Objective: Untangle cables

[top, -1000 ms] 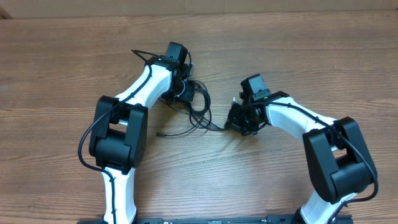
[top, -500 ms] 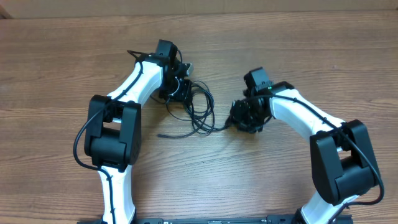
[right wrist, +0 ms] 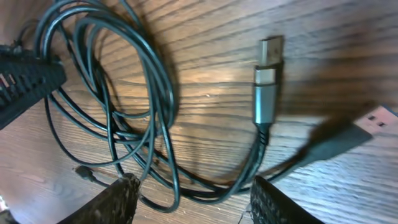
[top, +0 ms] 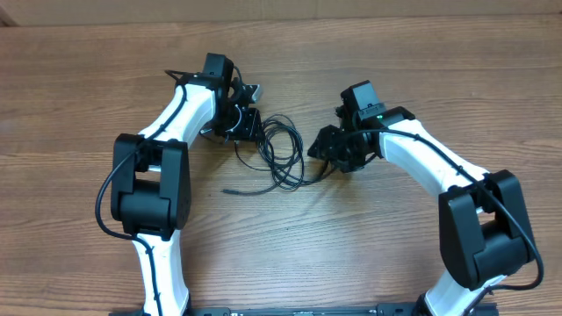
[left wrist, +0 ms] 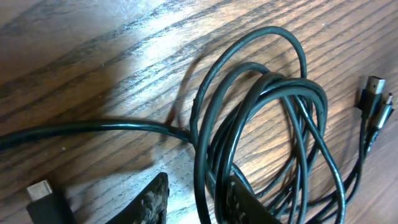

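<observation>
Black cables (top: 281, 167) lie coiled on the table (top: 88, 79) between the grippers, long axis far to near; the left gripper (left wrist: 198, 183), jaws apart, straddles the far-left strands, and the right gripper (right wrist: 194, 183), also spread, is above the plug-end strands.

Probably a robotics lab: a white-and-black left arm (top: 180, 110) and right arm (top: 430, 162) stand at a wood-grain table (top: 88, 53).

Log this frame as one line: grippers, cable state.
left gripper: open, straddling the loops | right gripper: open, above several strands | cables: tangled, lying on table
</observation>
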Tool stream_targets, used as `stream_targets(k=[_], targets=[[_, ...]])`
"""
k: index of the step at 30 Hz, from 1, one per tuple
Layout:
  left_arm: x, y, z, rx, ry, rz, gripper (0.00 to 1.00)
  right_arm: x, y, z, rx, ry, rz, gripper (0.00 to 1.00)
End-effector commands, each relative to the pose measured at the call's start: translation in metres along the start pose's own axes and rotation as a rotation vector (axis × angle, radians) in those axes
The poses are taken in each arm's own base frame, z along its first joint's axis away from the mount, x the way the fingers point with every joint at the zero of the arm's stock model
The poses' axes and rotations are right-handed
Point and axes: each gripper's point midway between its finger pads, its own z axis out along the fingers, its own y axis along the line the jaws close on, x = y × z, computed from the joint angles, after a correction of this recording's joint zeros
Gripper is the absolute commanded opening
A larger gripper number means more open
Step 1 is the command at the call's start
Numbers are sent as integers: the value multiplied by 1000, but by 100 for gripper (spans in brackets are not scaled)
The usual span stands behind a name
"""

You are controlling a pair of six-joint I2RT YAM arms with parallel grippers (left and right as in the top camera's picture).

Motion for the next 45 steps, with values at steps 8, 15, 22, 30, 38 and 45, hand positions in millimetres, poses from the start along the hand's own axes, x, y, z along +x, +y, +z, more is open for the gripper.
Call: stream_targets(k=[8, 15, 22, 30, 38, 45], targets=[[-1, 1, 19, -157, 11, 33, 30, 7, -4, 9, 101, -53, -2, 60], [3, 38, 11, -461, 1, -43, 13, 5, -13, 8, 159, -77, 0, 66], [8, 64, -3, -577, -9, -142, 15, 10, -38, 3, 281, -74, 19, 70], [4, 32, 9, -339, 25, -18, 12, 11, -40, 2, 291, -72, 20, 75], [0, 3, -4, -211, 53, 60, 26, 12, -40, 2, 293, -69, 21, 80], [-10, 14, -8, -282, 10, 11, 35, 16, -37, 3, 274, -49, 20, 82]])
